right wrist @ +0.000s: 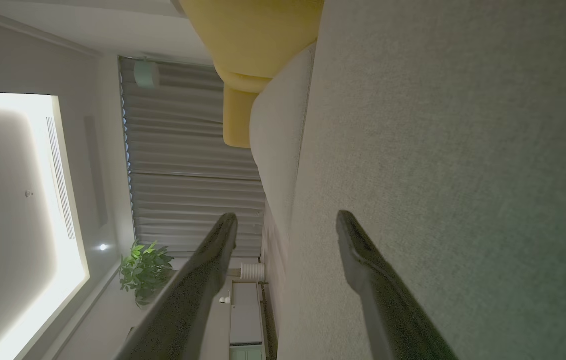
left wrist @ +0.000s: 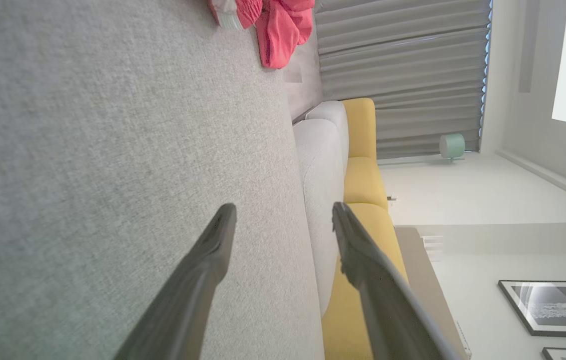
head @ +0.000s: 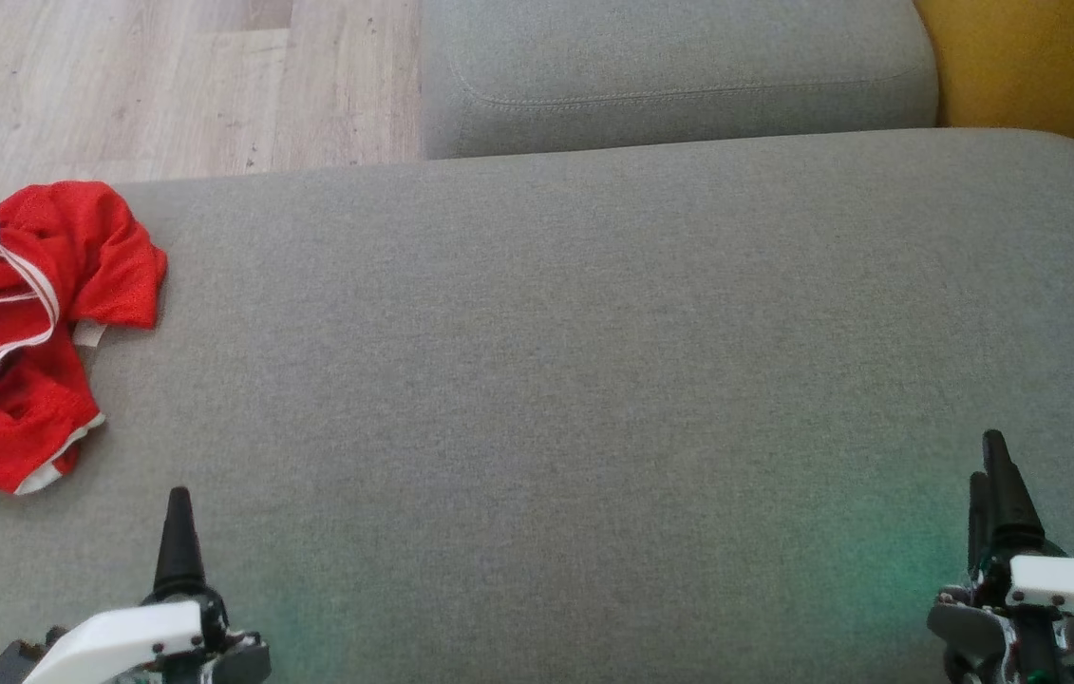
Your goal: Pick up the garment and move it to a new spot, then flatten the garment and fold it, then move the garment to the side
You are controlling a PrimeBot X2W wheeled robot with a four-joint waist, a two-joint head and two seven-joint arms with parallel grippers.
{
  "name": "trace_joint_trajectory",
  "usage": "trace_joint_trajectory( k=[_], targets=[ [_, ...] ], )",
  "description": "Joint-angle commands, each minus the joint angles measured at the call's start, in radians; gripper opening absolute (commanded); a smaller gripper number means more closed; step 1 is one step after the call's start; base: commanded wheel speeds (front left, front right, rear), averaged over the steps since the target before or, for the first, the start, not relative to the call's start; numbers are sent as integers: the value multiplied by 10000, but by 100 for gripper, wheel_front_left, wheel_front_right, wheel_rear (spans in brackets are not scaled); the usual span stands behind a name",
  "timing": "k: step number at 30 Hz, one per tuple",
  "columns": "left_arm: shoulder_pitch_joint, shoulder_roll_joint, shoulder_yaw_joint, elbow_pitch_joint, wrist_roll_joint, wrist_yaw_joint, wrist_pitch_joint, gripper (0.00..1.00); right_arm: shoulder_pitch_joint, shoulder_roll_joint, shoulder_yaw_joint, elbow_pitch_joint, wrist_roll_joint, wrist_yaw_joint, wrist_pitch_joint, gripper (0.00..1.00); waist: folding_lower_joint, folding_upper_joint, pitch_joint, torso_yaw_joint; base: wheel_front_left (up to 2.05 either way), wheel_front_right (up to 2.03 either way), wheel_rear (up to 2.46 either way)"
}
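Both grippers sit nearest, low over the grey seat, with nothing between their fingers. Left gripper (left wrist: 283, 212): fingers spread wide, released, empty. Right gripper (right wrist: 287, 216): likewise spread and empty.

Garment (head: 24, 332): red cloth with white trim, lying in a crumpled heap at the left end of the seat cushion (head: 593, 332). Its left side is cut off by the edge of the head view, so its full extent cannot be told. It is bunched and overlapped, not flat. No gripper touches it. The left gripper is the nearer of the two, yet clearly apart from it. The right gripper is well apart, at the opposite end.

Surroundings: the middle of the seat is bare. A grey back cushion (head: 679, 76) lies beyond it, a yellow cushion (head: 1049, 66) at the far right, and wooden floor (head: 166, 76) at the far left.

Assessment: the first step, picking up the garment, is not yet begun. The next move calls for the left arm to travel forward and leftward to the heap and close on a raised fold. The bare middle of the seat looks a suitable new spot. Risk: pinching one loose layer may drag the heap rather than lift it.
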Motion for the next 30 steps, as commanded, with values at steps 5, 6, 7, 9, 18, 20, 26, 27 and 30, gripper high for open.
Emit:
trace_joint_trajectory(
  k=[5, 6, 7, 9, 18, 20, 26, 27, 30],
  targets=[
    [-186, 41, -145, -630, 804, 112, -225, 100, -226, -53, 131, -588, -795, 11, -210, 100, 0, 0, -17, 13, 0, 0, 0],
    [-182, 42, -177, -672, 951, 131, -254, 100, -215, -54, 140, -622, -917, 11, -240, 100, 0, 0, -21, 16, 0, 0, 0],
    [-178, 42, -213, -713, 1090, 146, -283, 100, -207, -54, 152, -658, -1046, 12, -269, 100, 0, 0, -25, 19, 0, 0, 0],
    [-166, 43, -284, -797, 1335, 172, -342, 100, -197, -55, 200, -739, -1333, 12, -328, 100, 0, 0, -31, 26, 0, 0, 0],
    [-61, 46, -547, -1088, 2825, 311, -635, 100, -114, -61, 580, -1171, -3107, 15, -623, 100, 0, 0, -64, 52, 0, 0, 0],
    [-30, 47, -598, -1108, 3217, 335, -694, 100, -90, -62, 638, -1218, -3350, 16, -682, 100, 0, 0, -69, 52, 0, 0, 0],
    [56, 49, -721, -1148, 4088, 448, -839, 100, -24, -65, 779, -1222, -3979, 17, -829, 100, 0, 0, -79, 53, 0, 0, 0],
    [74, 49, -745, -1153, 4246, 464, -868, 100, -13, -66, 807, -1218, -4119, 18, -858, 100, 0, 0, -81, 55, 0, 0, 0],
    [128, 50, -812, -1161, 4720, 500, -956, 100, 15, -68, 907, -1193, -4537, 19, -947, 100, 0, 0, -86, 61, 0, 0, 0]
  ],
)
